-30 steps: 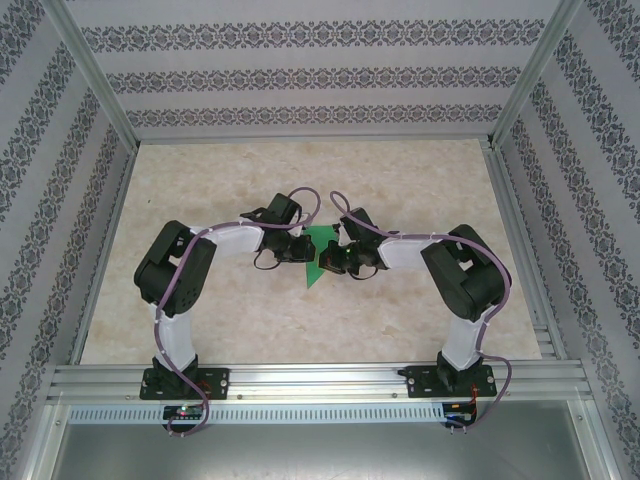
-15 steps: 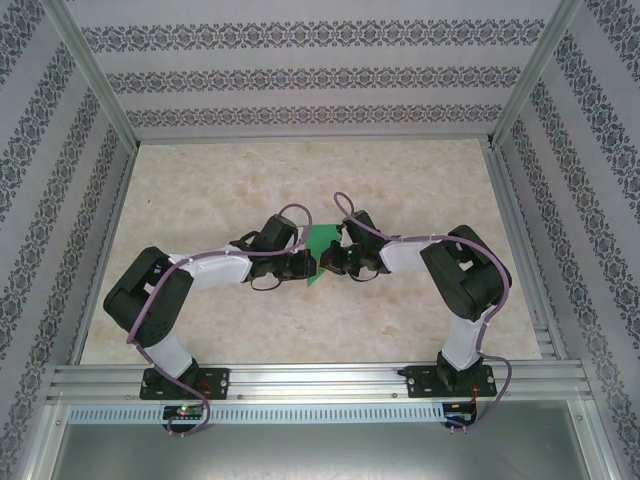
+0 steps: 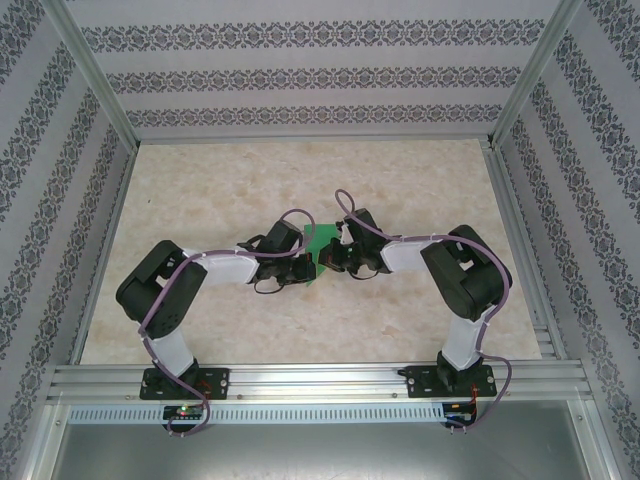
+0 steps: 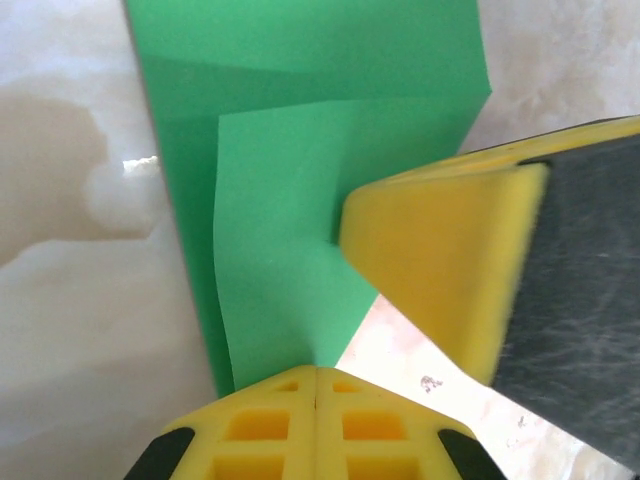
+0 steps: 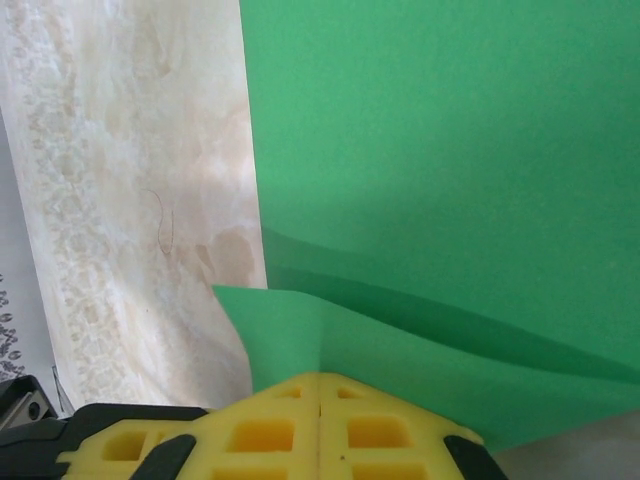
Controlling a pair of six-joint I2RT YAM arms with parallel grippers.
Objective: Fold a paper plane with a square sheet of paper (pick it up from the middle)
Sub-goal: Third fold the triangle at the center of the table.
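— What have your fingers got, closest in?

— My left gripper [image 4: 316,378] has its two yellow pads pressed flat together, with an edge of the green sheet [image 4: 300,150] nipped in the seam. My right gripper [image 5: 320,385] is the same: pads closed tight on a folded corner of the sheet.

— Why both on one small sheet?

— I judge it's to hold the layers from opposite sides while a crease is set. One pinch alone would let thin paper swing. In the left wrist view my right finger [image 4: 440,260] comes in over the paper, so the two grips sit close.

— And the paper itself?

— Bright green, plain, already doubled: one layer lies over another with a slanted crease between, and it bows a little. There's no pointed dart yet, so I'd say the folding is partway.

— Where is it, farther out?

— From above, near the middle of the marbled table [image 3: 420,180], between my two wrists and well apart from the patterned walls [image 3: 300,80]. Whether it touches the table I can't tell.
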